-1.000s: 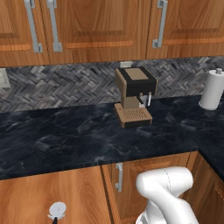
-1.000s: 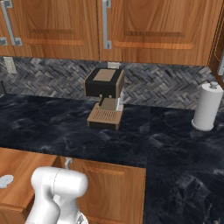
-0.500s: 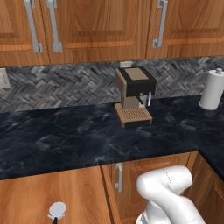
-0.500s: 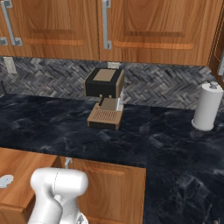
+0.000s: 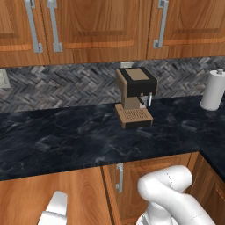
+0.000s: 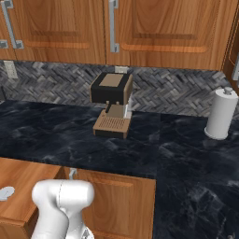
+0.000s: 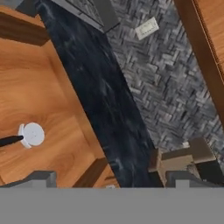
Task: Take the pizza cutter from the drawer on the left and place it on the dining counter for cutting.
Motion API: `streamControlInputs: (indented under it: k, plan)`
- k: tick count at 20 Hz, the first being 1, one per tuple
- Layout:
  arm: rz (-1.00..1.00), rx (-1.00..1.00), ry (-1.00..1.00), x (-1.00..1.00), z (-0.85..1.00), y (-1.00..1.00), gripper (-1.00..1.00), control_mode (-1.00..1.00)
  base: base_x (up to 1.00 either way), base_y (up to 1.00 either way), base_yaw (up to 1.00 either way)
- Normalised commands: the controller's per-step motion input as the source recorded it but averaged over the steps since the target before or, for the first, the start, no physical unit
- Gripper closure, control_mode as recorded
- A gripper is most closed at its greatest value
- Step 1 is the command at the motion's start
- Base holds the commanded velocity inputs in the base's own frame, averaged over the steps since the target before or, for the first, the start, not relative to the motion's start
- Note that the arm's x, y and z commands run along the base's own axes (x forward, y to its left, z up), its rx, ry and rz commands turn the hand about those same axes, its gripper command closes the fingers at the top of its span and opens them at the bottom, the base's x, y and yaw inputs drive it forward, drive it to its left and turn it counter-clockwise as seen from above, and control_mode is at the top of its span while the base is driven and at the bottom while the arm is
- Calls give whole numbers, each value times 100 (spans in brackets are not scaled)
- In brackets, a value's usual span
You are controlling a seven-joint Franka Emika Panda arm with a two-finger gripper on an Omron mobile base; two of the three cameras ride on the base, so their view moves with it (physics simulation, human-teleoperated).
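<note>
Wooden drawer (image 7: 39,105) is lying open, the pizza cutter (image 7: 29,134) resting inside. Gripper (image 7: 109,179) is hovering wide apart, the cutter lying well to its left.

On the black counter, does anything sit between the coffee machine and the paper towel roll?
No. In the right base view the stretch of black counter between the coffee machine and the paper towel roll is bare; the left base view agrees.

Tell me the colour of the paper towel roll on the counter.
White; the paper towel roll shows best in the right base view.
</note>
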Motion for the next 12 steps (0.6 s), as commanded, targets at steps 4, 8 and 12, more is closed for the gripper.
streamControlInputs:
  k: [4, 8, 12]
  plan:
    - [-11, 19, 24, 15, 27, -10, -100, -100, 0, 0, 0]
    - [-21, 19, 27, 0, 0, 2, -100, -100, 0, 0, 0]
    - [-30, 19, 25, 0, 0, 10, -100, -100, 0, 0, 0]
